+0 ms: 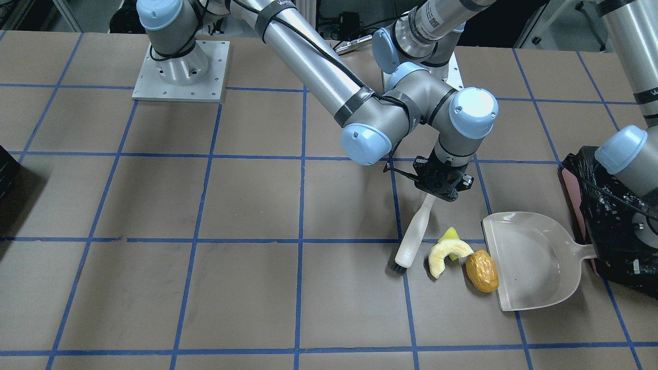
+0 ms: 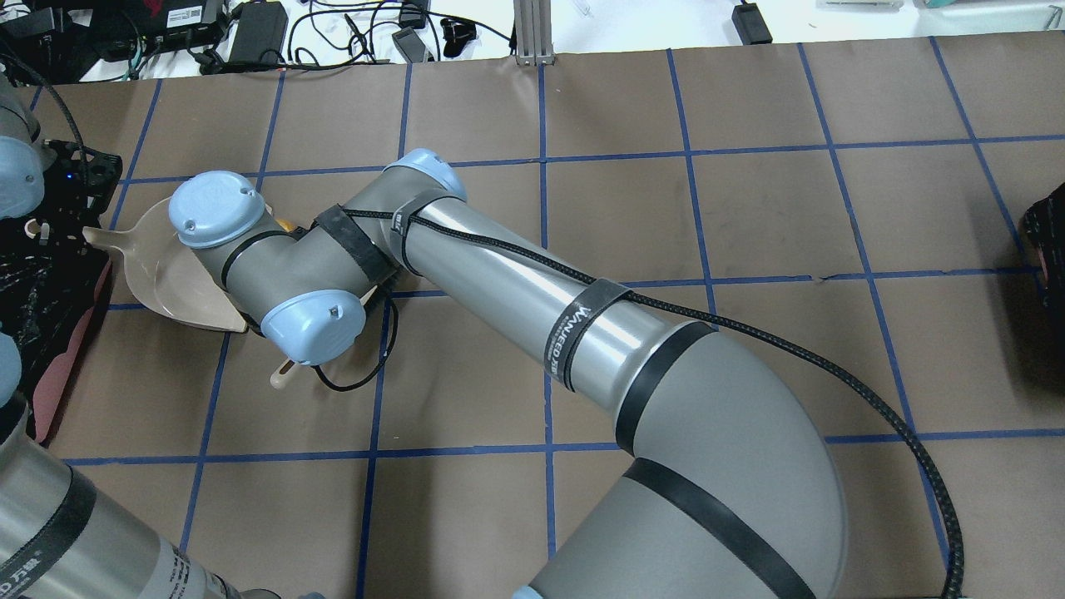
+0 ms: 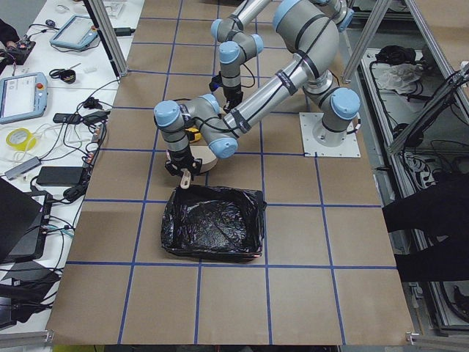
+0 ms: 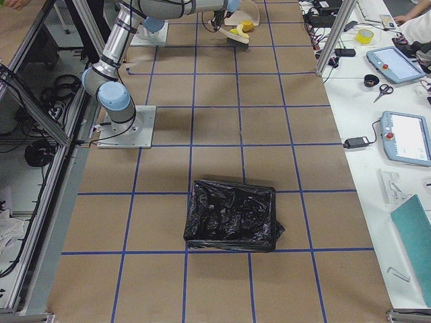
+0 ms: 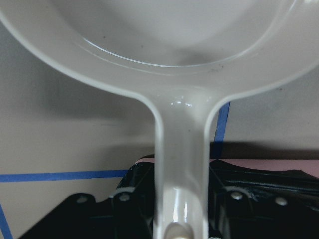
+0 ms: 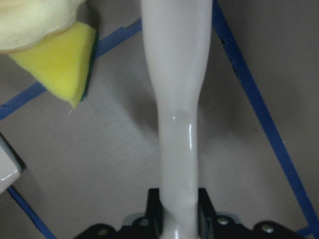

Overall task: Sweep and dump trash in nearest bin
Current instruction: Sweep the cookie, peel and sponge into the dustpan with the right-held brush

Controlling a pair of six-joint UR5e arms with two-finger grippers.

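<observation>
White brush (image 1: pixel 414 234) beside trash (image 1: pixel 448 252), lower right of your front view.
Right end effector (image 1: pixel 438 194) pinches the brush handle; left end effector (image 5: pixel 179 214) pinches the dustpan (image 1: pixel 534 262) handle.

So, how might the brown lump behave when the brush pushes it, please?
The brown lump looks oval, so it may roll rather than slide. It sits at the dustpan lip, so a light nudge from the brush probably suffices.

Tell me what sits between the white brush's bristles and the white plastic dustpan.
Front-facing view: pale curved slice, small yellow chunk and wrinkled brown-orange lump, at the lip of the white plastic dustpan.
</observation>
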